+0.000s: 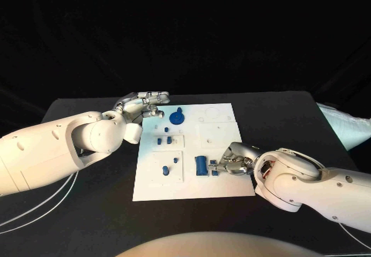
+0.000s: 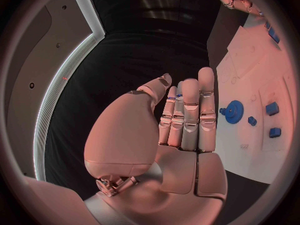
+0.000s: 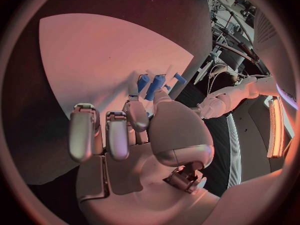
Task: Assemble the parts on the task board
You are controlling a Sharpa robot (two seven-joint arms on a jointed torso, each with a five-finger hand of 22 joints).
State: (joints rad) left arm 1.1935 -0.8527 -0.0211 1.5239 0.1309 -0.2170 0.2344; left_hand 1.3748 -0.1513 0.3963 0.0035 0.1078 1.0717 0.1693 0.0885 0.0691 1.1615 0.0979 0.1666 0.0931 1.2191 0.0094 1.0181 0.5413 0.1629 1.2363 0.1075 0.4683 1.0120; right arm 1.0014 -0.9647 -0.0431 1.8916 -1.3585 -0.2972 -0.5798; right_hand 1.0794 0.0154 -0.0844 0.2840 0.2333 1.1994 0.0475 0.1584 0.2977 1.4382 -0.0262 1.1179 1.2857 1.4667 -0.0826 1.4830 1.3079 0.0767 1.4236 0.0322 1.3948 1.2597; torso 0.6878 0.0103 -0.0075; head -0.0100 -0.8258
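Observation:
The white task board (image 1: 224, 128) lies mid-table and appears in the left wrist view as the task board (image 2: 247, 65). A blue gear (image 1: 178, 116) sits near its far left corner, also seen as the gear (image 2: 234, 111). My left hand (image 1: 143, 104) hovers just left of the gear; the left hand (image 2: 184, 120) has straight fingers pressed together with nothing visible in them. My right hand (image 1: 232, 160) rests on the board's near right area, beside a blue cylinder (image 1: 201, 165) lying on its side. The right hand (image 3: 140, 130) pinches a small blue part (image 3: 156, 86) between thumb and a finger, its other fingers curled.
Several small blue parts (image 1: 164, 141) lie in the board's left recesses, along with an oval part (image 1: 164, 170). A pale cloth (image 1: 348, 126) sits at the table's right edge. Black table (image 1: 93, 203) surrounds the board.

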